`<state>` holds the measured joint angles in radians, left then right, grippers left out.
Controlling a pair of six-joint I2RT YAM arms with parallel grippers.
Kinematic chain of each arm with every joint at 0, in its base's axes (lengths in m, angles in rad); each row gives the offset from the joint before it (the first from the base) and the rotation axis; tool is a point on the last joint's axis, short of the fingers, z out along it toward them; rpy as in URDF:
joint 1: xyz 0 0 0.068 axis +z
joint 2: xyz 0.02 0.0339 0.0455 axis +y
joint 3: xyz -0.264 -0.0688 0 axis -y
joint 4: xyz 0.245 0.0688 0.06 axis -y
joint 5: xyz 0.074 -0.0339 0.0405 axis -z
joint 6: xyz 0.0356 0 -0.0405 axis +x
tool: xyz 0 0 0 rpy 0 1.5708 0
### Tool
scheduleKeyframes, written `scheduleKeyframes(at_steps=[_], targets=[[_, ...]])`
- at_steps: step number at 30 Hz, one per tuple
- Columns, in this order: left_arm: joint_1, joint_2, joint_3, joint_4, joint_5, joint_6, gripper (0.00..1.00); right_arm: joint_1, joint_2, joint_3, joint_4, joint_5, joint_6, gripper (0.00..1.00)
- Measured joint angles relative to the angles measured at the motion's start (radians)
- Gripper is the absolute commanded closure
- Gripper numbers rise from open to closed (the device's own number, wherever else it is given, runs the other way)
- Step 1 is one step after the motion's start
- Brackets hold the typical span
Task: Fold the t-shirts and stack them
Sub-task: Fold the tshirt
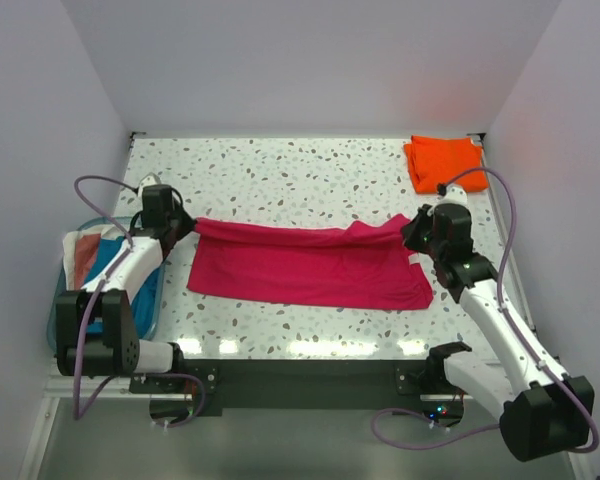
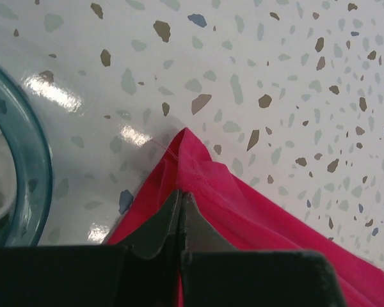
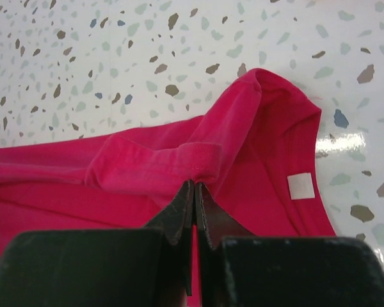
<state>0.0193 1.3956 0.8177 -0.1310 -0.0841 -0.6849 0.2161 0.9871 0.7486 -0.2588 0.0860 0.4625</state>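
Observation:
The magenta-pink t-shirt [image 1: 310, 265] lies folded lengthwise across the middle of the table. My left gripper [image 1: 185, 224] is shut on its left end, a pinched corner of cloth [image 2: 198, 173] showing past the fingertips. My right gripper [image 1: 412, 230] is shut on a bunched fold at its right end [image 3: 179, 160], beside the collar with a white label [image 3: 301, 185]. The cloth is stretched between the two grippers. The orange t-shirt [image 1: 443, 160] sits folded at the far right corner.
A teal-rimmed basket [image 1: 62, 290] with more clothes stands at the left edge, its rim [image 2: 32, 160] close to my left gripper. White walls enclose the speckled table [image 1: 280, 180] on three sides.

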Motion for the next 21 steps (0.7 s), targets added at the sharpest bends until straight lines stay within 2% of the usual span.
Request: scheduleKeyframes(at_steps=[4,6,7,10,11,14,19,21], targets=[[0.0,-0.083,-0.098,0.01,0.002,-0.028,0.98,0.0,-0.101,-0.08,-0.019,-0.001,0.042,1.0],[0.0,-0.121,-0.158,0.011,0.001,-0.041,0.87,0.0,-0.157,-0.129,-0.019,-0.007,0.064,0.94],[0.0,-0.14,-0.187,0.01,0.002,-0.048,0.73,0.0,-0.186,-0.155,-0.022,-0.016,0.075,0.79],[0.0,-0.184,-0.256,0.006,0.003,-0.067,0.52,0.001,-0.262,-0.233,-0.018,-0.044,0.102,0.66],[0.0,-0.198,-0.271,0.003,0.004,-0.072,0.5,0.001,-0.283,-0.253,-0.019,-0.052,0.108,0.6],[0.0,-0.246,-0.289,-0.007,0.007,-0.082,0.47,0.001,-0.309,-0.285,-0.02,-0.063,0.114,0.55],[-0.001,-0.278,-0.252,-0.009,0.025,-0.08,0.5,0.001,-0.269,-0.284,0.009,-0.078,0.11,0.55],[-0.008,-0.245,-0.213,-0.008,0.032,-0.078,0.5,0.001,-0.188,-0.262,0.024,-0.079,0.103,0.55]])
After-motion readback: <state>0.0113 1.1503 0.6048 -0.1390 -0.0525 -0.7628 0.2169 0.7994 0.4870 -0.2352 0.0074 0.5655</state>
